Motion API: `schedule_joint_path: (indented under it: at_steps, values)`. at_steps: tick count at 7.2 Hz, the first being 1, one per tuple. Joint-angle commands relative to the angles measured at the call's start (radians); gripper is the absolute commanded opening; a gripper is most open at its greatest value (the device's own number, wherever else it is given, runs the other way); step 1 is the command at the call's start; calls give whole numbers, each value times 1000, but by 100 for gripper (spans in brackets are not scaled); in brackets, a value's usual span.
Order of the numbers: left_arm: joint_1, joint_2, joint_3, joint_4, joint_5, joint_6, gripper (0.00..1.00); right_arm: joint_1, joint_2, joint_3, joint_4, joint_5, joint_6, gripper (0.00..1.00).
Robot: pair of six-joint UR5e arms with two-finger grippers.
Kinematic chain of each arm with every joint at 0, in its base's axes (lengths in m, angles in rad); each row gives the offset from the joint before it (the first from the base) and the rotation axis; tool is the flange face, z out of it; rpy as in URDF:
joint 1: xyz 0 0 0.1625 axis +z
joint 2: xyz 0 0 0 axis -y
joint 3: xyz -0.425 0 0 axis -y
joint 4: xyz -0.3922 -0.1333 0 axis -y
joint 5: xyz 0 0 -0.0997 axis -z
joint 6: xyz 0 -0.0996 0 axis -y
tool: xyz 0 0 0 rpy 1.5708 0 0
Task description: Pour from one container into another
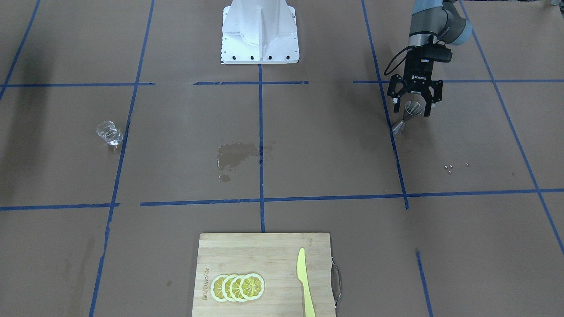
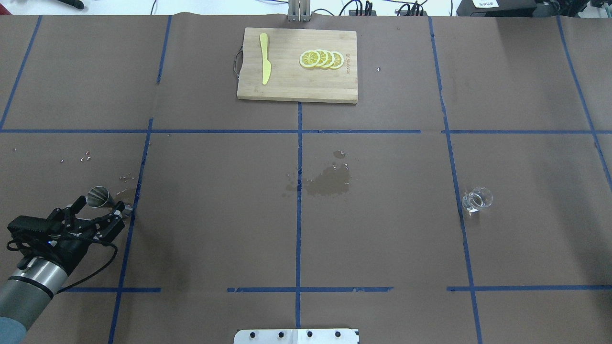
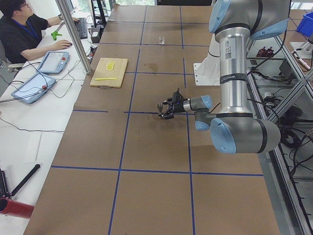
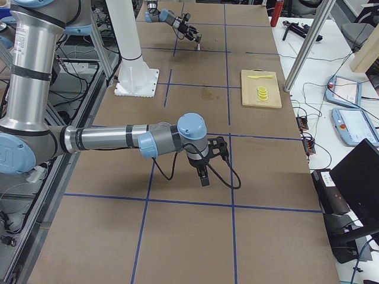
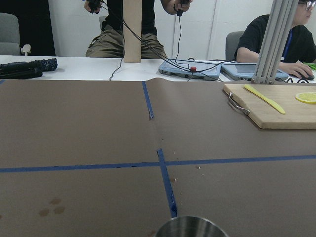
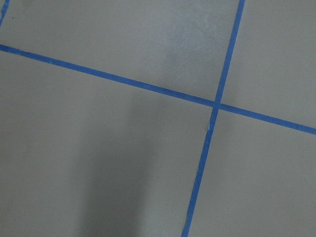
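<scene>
The small shiny steel hourglass-shaped jigger (image 1: 407,116) stands on the brown paper-covered table (image 1: 317,141) on the robot's left, between the spread-apart fingers of the left gripper (image 1: 412,110). What is in the jigger cannot be made out. The small clear glass cup (image 1: 109,133) sits well apart, far to the right, and its fill is unclear. The right gripper (image 4: 204,170) has its fingers apart.

In the left wrist view only the steel rim of the jigger (image 5: 189,228) shows; the rest is cut off by the bottom edge. The right pincer (image 4: 208,167) appears solely in the right-side view, where its jaws are apart. The cutting board (image 1: 264,255) and yellow knife (image 1: 304,281) run off the front view's lower edge. The glass cup (image 3: 161,40) is too small in the left-side view to read its marks.
</scene>
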Motion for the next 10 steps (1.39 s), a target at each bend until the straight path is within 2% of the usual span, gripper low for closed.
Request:
schedule_joint_path:
  at_steps: [1,2,3,4,5,10]
  values:
    - [4,-35,48,-2,7,-2,97,0,2,0,0,0,0,100]
    - [4,-37,49,-2,7,-2,90,0,2,0,0,0,0,100]
    - [4,-37,50,-2,7,0,71,0,2,0,0,0,0,100]
    - [4,-37,53,-2,7,0,47,0,2,0,0,0,0,100]
    - [4,-37,59,-5,5,0,37,0,2,2,0,0,0,100]
    - [4,-37,59,-8,4,0,38,0,4,2,0,0,0,100]
